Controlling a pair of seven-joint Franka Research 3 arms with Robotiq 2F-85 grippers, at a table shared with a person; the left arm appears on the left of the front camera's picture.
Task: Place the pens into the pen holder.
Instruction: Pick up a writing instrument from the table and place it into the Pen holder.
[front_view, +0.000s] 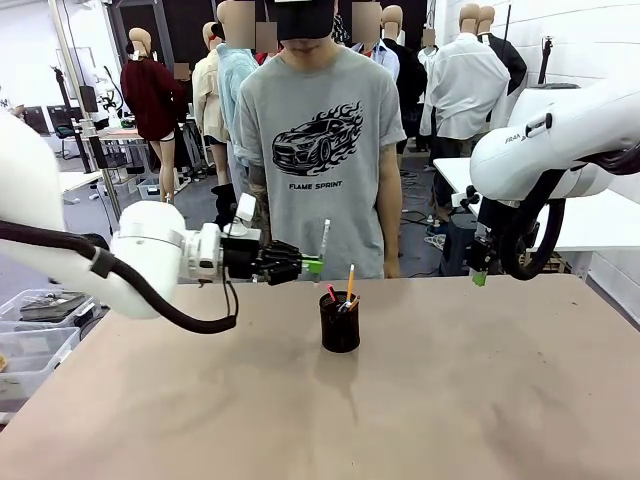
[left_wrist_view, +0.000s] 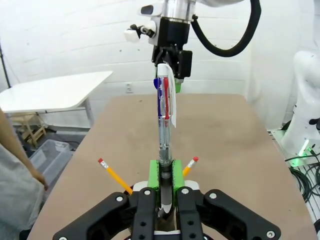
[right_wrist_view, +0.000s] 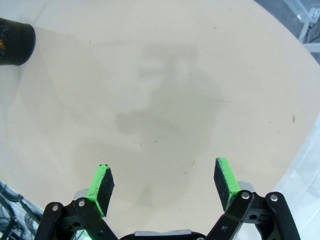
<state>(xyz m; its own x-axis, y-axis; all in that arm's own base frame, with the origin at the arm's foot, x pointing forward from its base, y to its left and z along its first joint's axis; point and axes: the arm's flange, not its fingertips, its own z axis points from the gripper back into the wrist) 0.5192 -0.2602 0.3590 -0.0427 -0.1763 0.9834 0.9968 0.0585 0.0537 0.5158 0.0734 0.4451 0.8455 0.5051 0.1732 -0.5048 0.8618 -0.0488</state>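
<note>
Left gripper, centre-left of the front view, is clamped on the upright silver-white pen. Just lower right, the pen holder on the worktop contains pencils. Right gripper gapes empty. A person stands behind.

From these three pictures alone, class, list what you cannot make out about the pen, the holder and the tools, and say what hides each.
- Pen tip: left wrist view, hidden between the left tool's pads.
- Holder contents: front view, its mesh wall hides the lower ends of the pencils.
- Holder: right wrist view, cut off by the left edge.
- Right tool: front view, too small and half hidden by its own arm to see how far it gapes.
</note>
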